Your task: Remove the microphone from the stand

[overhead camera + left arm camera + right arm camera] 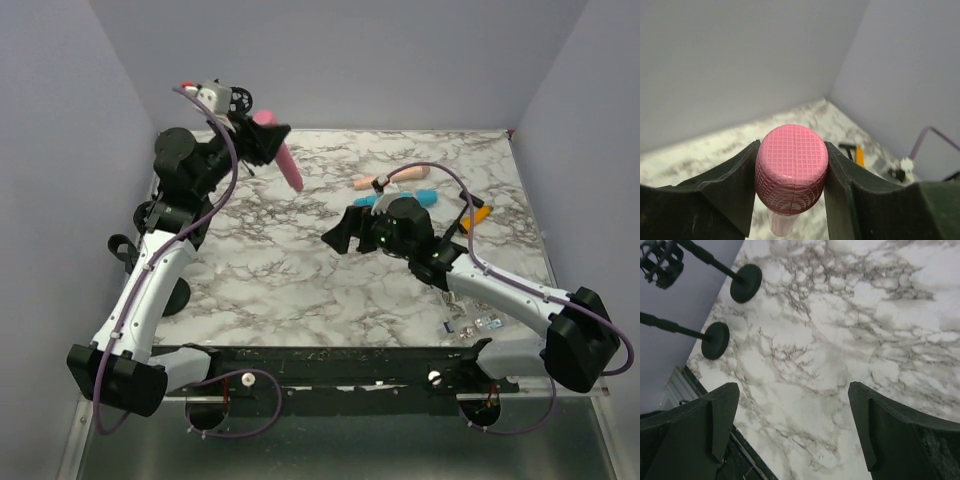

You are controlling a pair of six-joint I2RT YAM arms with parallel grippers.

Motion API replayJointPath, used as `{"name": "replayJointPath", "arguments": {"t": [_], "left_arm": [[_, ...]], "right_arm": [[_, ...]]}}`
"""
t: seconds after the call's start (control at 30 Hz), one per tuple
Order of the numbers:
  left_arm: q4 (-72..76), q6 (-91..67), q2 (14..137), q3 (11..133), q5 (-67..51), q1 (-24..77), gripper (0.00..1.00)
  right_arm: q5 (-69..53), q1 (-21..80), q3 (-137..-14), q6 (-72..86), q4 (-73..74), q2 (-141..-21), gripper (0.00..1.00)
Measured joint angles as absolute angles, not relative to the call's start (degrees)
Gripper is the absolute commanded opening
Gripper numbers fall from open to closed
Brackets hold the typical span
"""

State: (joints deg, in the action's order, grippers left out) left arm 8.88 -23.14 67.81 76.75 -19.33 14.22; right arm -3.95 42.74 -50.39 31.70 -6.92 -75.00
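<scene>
My left gripper (pixel 268 135) is raised high at the back left and is shut on the pink microphone (pixel 285 160) by its gridded head (pixel 791 167). The microphone's handle (pixel 781 223) slants down toward the marble table, free of any holder. A black cage-like stand clip (pixel 238 98) sits just left of the gripper. Two black stands with round bases (pixel 746 276) (pixel 715 340) rise at the table's left edge, one topped by a clip (pixel 660 257). My right gripper (pixel 342 234) hovers over the table's middle, open and holding nothing (pixel 795 425).
A peach microphone (pixel 375 182), a blue one (pixel 400 200) and an orange-and-black tool (pixel 475 215) lie at the back right of the table. The orange-and-black tool (pixel 859 155) also shows in the left wrist view. Small clear parts (pixel 470 322) lie near the front right edge. Grey walls enclose three sides.
</scene>
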Motion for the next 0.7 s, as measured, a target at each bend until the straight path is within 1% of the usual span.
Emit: {"name": "replayJointPath", "arguments": {"t": [0.17, 0.33, 0.43, 0.6, 0.7], "left_arm": [[2.3, -22.9, 68.4, 66.5, -31.9, 15.3, 0.00], [1.2, -22.4, 68.1, 60.0, -38.2, 18.8, 0.00], [1.7, -23.5, 68.9, 59.6, -42.1, 22.0, 0.00], [2.6, -26.6, 73.5, 62.1, -48.3, 25.6, 0.00], [2.5, -28.9, 75.5, 62.5, -50.2, 25.7, 0.00]], "right_arm": [[-11.2, 42.7, -44.4, 33.0, -6.0, -73.8, 1.00], [-18.0, 42.7, -38.7, 34.9, -8.2, -71.1, 0.99], [-19.4, 42.8, -39.4, 33.5, -8.4, -68.4, 0.97], [-19.4, 42.8, -44.6, 30.3, -8.0, -64.8, 0.91], [-19.4, 42.7, -44.9, 30.0, -9.6, -62.7, 0.84]]}}
